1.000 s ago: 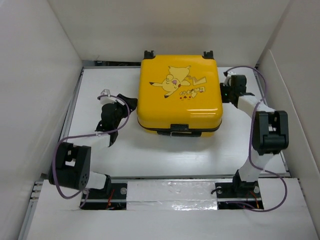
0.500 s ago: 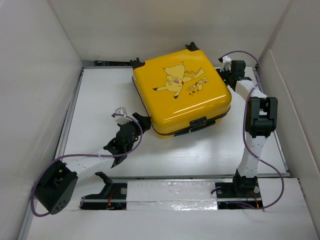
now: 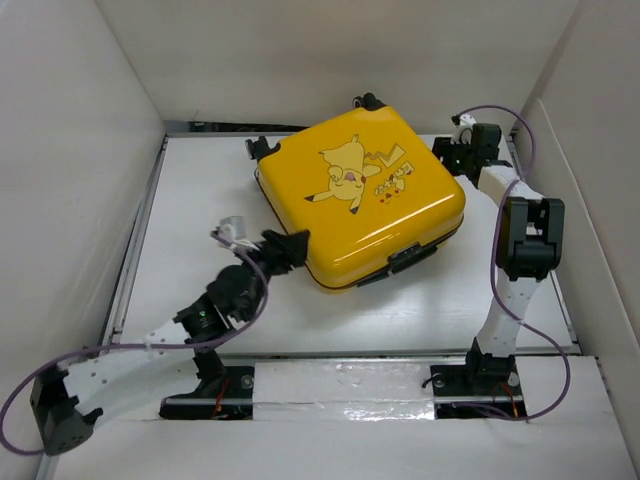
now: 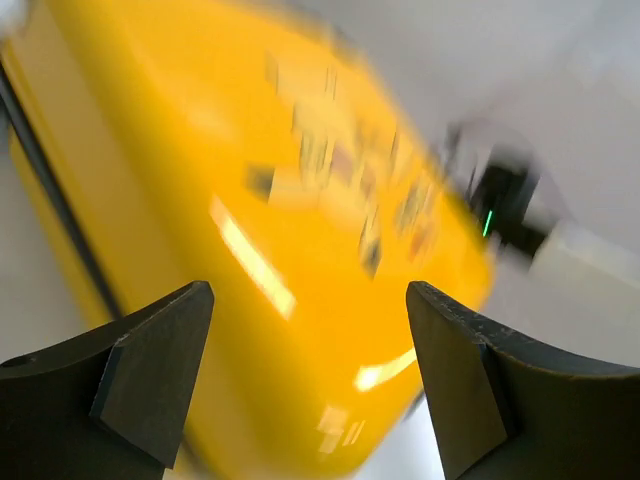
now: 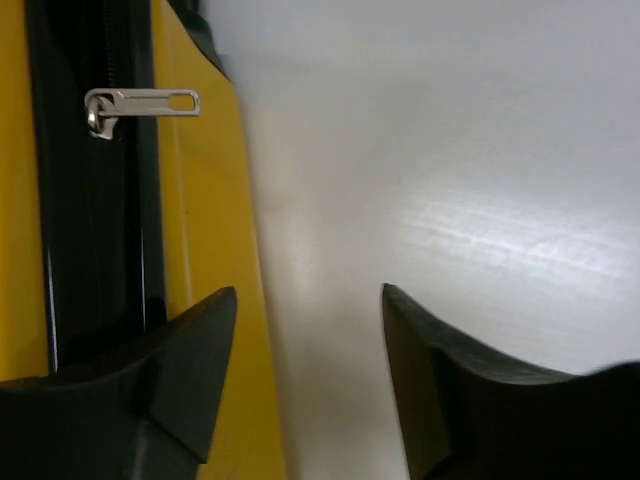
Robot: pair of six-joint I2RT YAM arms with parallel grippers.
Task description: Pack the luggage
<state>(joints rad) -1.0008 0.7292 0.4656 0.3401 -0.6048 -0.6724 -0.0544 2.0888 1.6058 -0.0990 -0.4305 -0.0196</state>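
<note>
Yellow luggage lies closed and skewed on the white worktop, cartoon face up, with the left hand gaping at its near-left corner and the right hand gaping beside its far-right side.

Surroundings: all white, evenly lit.
Plain panels rise on three sides of me; matte tabletop below; shiny tape strip along my near edge.

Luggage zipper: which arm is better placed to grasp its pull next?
Probably the right: the right gripper is open beside the zipper band, zipper pull in view. The left gripper faces the luggage shell, no pull visible.
</note>
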